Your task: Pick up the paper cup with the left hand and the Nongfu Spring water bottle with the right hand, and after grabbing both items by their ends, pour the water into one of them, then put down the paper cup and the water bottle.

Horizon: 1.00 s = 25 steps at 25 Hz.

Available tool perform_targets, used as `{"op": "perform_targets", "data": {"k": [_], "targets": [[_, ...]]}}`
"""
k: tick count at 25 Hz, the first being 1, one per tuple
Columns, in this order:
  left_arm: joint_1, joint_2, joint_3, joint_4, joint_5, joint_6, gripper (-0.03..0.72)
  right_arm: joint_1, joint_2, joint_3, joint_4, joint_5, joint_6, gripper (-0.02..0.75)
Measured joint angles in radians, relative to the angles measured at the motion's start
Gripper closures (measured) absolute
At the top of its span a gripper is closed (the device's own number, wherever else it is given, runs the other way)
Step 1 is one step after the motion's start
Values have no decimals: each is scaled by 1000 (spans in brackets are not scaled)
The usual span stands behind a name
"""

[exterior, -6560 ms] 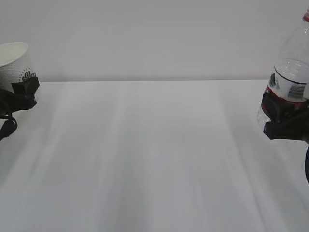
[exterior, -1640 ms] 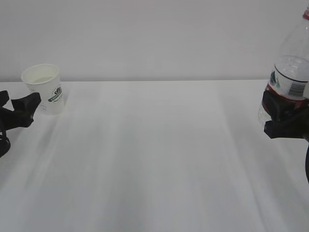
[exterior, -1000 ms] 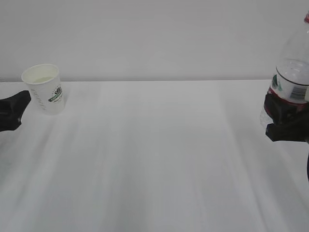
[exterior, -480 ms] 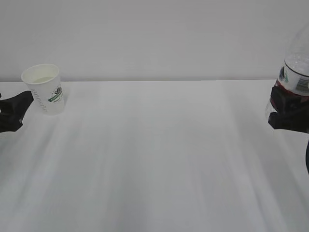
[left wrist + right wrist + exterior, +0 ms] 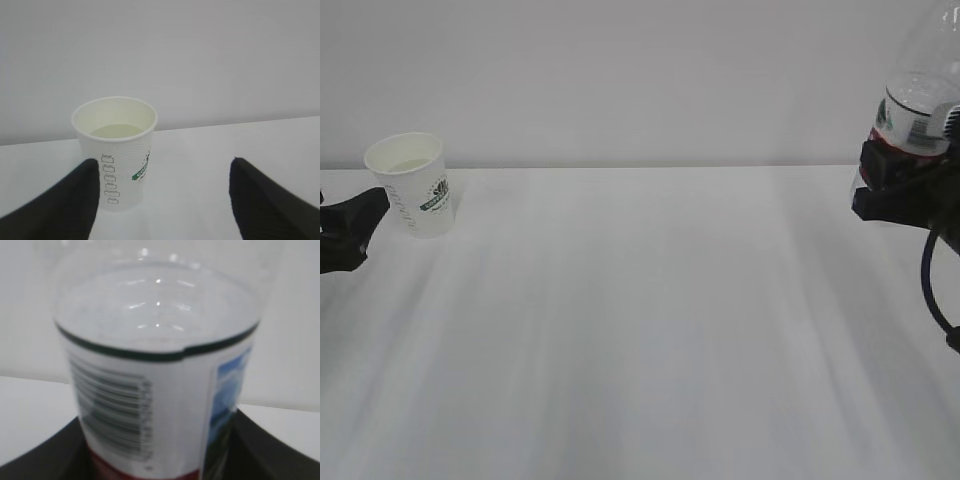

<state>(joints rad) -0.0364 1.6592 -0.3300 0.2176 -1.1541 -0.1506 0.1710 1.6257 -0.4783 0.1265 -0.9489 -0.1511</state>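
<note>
We have set the paper cup (image 5: 412, 183) down far left, left hand (image 5: 345, 232) open beside it; our right hand (image 5: 905, 183) grips the Nongfu Spring water bottle (image 5: 918, 110), not yet put down.

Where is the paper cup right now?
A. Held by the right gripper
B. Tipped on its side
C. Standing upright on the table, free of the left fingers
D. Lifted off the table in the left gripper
C: the paper cup stands upright on the table, with the left gripper open and clear of it.

Matte black end effector (image 5: 895, 190) with blunt tapered fingers (image 5: 265, 200); a looping black cable (image 5: 932, 290) beneath
</note>
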Motion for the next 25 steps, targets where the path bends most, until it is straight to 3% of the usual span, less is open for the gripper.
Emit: {"op": "perform_targets", "data": {"k": [25], "targets": [[0,0,0,47,0,-8,101,0,418,-338,2,-39,-2,296]]}}
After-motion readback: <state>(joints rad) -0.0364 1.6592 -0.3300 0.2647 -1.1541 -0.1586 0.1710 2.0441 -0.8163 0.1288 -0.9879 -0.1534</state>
